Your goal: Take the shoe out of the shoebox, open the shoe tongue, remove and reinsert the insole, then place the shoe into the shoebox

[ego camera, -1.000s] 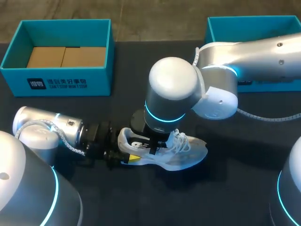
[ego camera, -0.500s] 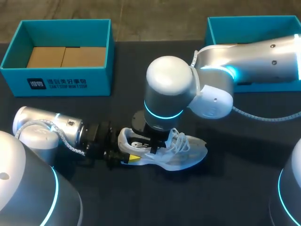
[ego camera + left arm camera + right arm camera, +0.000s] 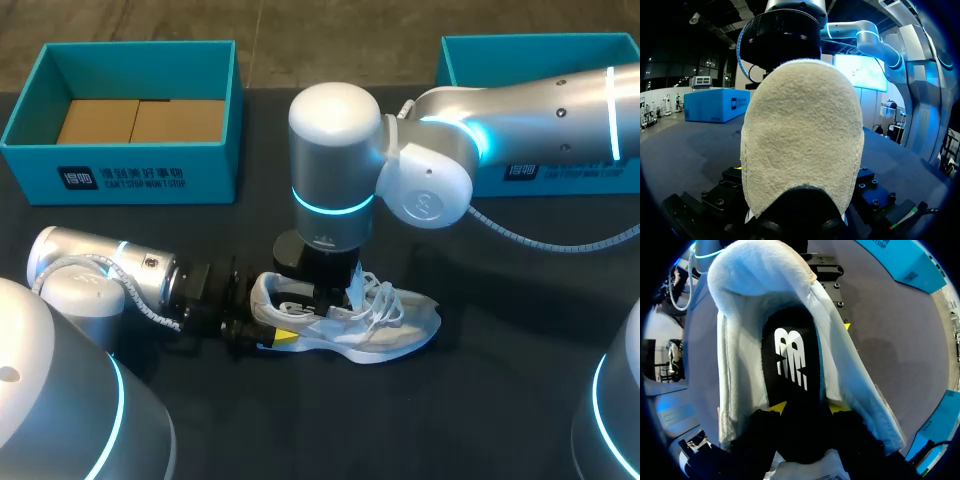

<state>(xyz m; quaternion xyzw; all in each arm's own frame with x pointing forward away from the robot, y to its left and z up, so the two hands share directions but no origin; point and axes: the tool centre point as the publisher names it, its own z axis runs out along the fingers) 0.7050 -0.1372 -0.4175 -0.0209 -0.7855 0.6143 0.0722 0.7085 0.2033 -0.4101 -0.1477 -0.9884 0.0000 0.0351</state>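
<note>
A white mesh shoe (image 3: 392, 326) lies on the dark table, toe to the right. My left gripper (image 3: 264, 322) is at its heel, one yellow tip (image 3: 285, 337) against the near side; the fuzzy heel (image 3: 802, 135) fills the left wrist view between its jaws, which appear shut on it. My right gripper (image 3: 807, 409) points down into the shoe's mouth (image 3: 740, 345), its yellow fingertips (image 3: 778, 407) apart over the black insole (image 3: 790, 357), which lies flat inside. In the head view the shoe's collar hides those fingertips.
A teal shoebox (image 3: 130, 178) with brown cardboard inside stands at the back left. A second teal box (image 3: 470, 48) sits at the back right, partly behind my right arm. Bare dark table lies in front of the shoe.
The right arm's wrist has swung left and its gripper has lowered a little into the shoe, and its fingers have spread wider. The shoe and left gripper stay put.
</note>
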